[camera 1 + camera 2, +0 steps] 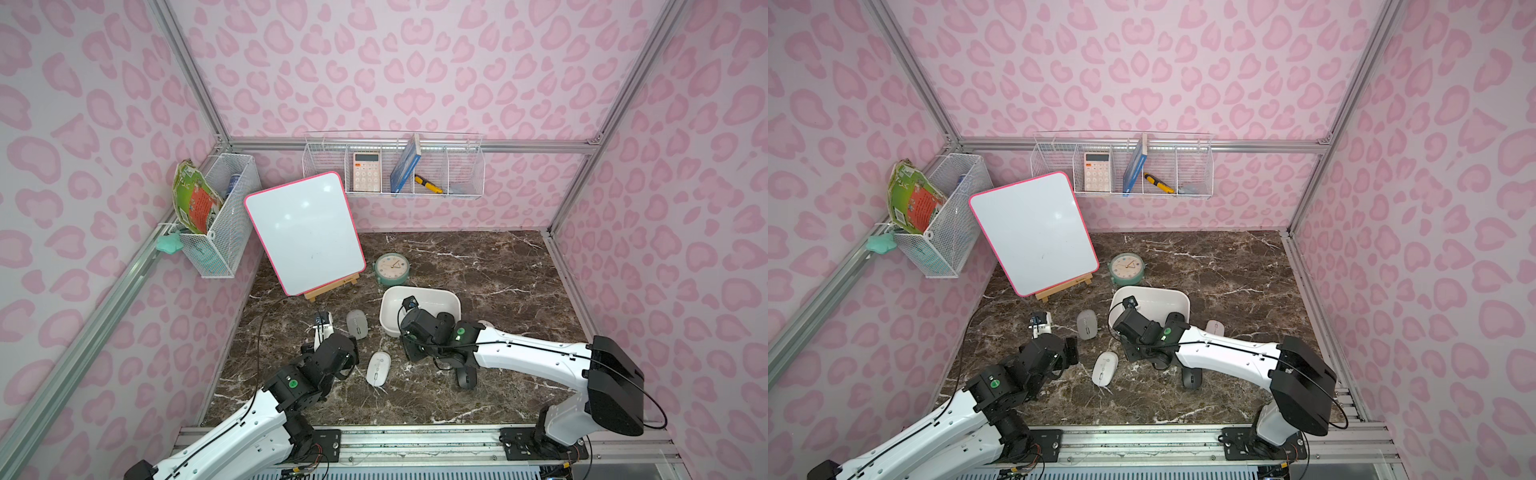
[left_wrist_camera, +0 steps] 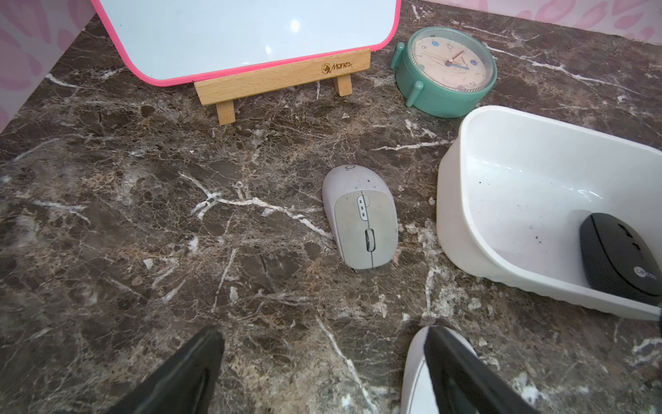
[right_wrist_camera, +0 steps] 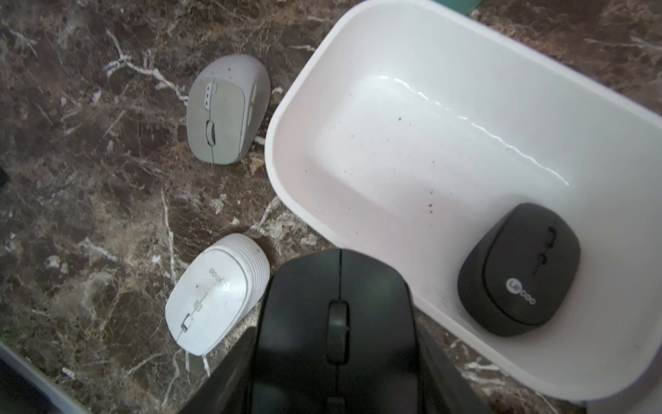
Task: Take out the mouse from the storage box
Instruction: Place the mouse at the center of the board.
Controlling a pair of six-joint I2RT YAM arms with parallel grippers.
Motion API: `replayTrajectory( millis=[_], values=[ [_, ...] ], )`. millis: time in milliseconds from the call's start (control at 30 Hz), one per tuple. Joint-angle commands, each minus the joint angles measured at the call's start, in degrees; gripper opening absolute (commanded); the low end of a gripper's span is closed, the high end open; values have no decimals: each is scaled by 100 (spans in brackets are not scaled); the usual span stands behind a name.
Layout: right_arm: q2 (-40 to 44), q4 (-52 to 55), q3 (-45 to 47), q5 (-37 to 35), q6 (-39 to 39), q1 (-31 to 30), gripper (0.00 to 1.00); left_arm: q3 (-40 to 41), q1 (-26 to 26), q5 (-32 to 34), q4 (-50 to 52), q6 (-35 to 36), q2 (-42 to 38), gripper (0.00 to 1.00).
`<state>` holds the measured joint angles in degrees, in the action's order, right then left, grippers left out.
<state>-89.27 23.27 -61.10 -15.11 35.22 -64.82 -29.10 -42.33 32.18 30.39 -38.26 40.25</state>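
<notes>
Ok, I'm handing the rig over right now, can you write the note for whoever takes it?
Left end effector: open, empty, by the white mouse.
Right end effector: a black mouse sits between its fingers, just outside the storage box; gripped or released, cannot tell.
Done: grey mouse, white mouse and a second black mouse lie on the table.
Left: the last black mouse lies inside the box; settle the one between the fingers, then probably fetch it.

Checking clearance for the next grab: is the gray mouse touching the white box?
Apart. Left wrist view shows bare tabletop between the gray mouse and the white box wall.
</notes>
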Motion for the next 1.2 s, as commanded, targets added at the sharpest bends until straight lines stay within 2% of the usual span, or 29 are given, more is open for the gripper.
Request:
replayTrajectory(
  millis=[0, 267, 667, 767, 967, 1067, 1167],
  values=[
    [16, -241, 217, 35, 174, -142, 46, 14, 5, 108, 97, -50, -10, 93],
    [-166, -731, 688, 384, 293, -354, 47, -37, 5, 143, 159, -85, 36, 93],
    [-915, -761, 482, 510, 169, -592, 52, -75, 5, 183, 244, -213, -23, 93],
    [-994, -732, 467, 509, 176, -598, 57, -134, 5, 180, 290, -265, -1, 93],
    [-894, -822, 582, 376, 202, -662, 84, -297, 5, 165, 254, -286, 114, 94],
    [-720, -771, 631, 235, 234, -661, 88, -414, 5, 139, 247, -331, 190, 94],
    [-383, -709, 730, -12, 288, -655, 89, -580, 12, 156, 181, -331, 341, 94]
  ],
)
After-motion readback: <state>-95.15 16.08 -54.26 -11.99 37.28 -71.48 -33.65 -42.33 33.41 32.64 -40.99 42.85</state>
